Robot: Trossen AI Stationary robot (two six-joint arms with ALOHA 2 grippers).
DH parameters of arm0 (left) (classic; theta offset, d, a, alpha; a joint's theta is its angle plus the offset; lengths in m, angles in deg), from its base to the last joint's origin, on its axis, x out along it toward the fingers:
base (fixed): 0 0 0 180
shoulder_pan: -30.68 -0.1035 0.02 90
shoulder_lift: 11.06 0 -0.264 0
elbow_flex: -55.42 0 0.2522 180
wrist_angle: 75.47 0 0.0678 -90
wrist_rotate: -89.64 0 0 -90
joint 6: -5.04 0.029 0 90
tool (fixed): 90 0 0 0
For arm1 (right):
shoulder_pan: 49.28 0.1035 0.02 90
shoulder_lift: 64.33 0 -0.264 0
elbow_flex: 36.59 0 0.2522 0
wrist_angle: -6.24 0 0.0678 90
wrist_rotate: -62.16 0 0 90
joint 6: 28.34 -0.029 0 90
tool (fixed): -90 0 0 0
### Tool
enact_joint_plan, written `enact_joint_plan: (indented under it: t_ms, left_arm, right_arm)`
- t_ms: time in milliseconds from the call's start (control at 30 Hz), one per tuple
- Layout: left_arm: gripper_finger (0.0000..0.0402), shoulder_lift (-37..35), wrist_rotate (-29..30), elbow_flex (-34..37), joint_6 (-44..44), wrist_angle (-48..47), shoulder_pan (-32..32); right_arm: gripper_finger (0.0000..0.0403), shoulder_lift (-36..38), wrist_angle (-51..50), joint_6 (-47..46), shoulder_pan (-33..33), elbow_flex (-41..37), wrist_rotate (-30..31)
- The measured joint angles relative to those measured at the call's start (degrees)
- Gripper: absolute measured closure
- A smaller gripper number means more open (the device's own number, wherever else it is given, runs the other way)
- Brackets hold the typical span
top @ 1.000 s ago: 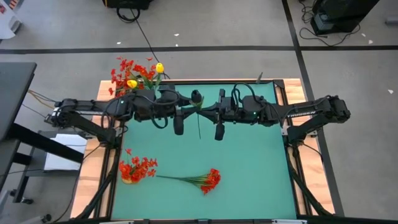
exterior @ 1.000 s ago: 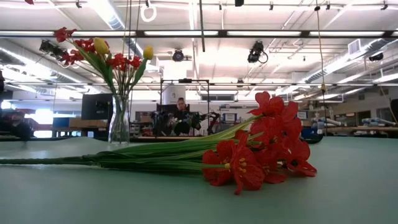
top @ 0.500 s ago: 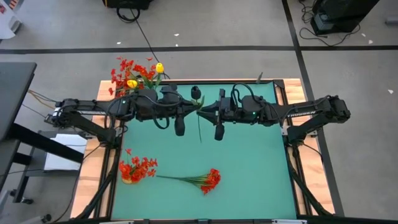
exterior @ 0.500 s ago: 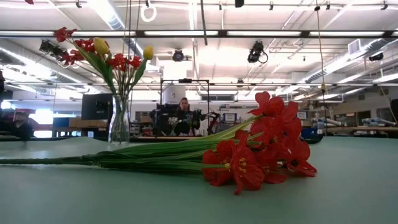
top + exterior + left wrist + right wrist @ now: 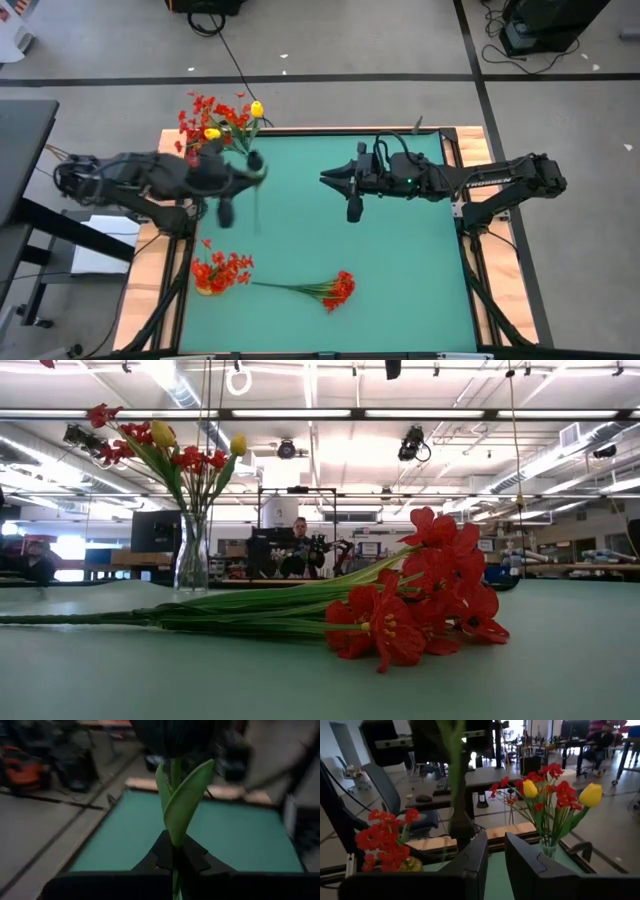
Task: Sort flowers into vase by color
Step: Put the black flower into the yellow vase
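Blocking nothing — red spray (image 5: 322, 289) mid-table, clear vase (image 5: 192, 556) far back, L gripper (image 5: 252, 172) out of frame.

— What's around the work area on your feed?

— From overhead I see a green mat (image 5: 400, 260) filling the middle of the frame, with a wooden border (image 5: 150, 290) along its left and right sides. On the grey floor, a black tape line (image 5: 350, 76) runs across the upper part, and a black cable (image 5: 232, 60) trails down from the top edge. A white box (image 5: 100, 245) sits at the left, below a dark tabletop (image 5: 20, 150).

— Anyone in the room?

— Yes. At table height I have a person (image 5: 297, 550) at centre, far back, under long ceiling lights (image 5: 300, 413). My right wrist feed shows an office chair (image 5: 385, 795) at left and a seated person (image 5: 606, 740) at upper right.
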Motion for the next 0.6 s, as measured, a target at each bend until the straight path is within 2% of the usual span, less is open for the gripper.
enact_joint_plan:
  t_ms: [133,267,433,600]
  left_arm:
    - [0.0395,-4.0,-1.3,0.0,-1.2,-10.8,5.9]
    - [0.0395,-8.0,-1.6,0.0,-4.8,-17.8,11.6]
    - [0.0395,-12.1,-1.5,0.0,-5.9,-21.5,17.8]
    - [0.0395,-16.5,-3.3,3.2,-5.3,-20.0,23.5]
  right_arm:
    - [0.0329,0.0,-1.5,-1.8,0.0,0.0,-1.2]
    - [0.0329,-0.2,-3.8,-4.4,0.0,0.0,-0.6]
    - [0.0332,-0.3,-7.3,-13.5,0.0,0.0,5.9]
    - [0.0331,-0.3,-9.7,-19.8,0.8,0.0,12.8]
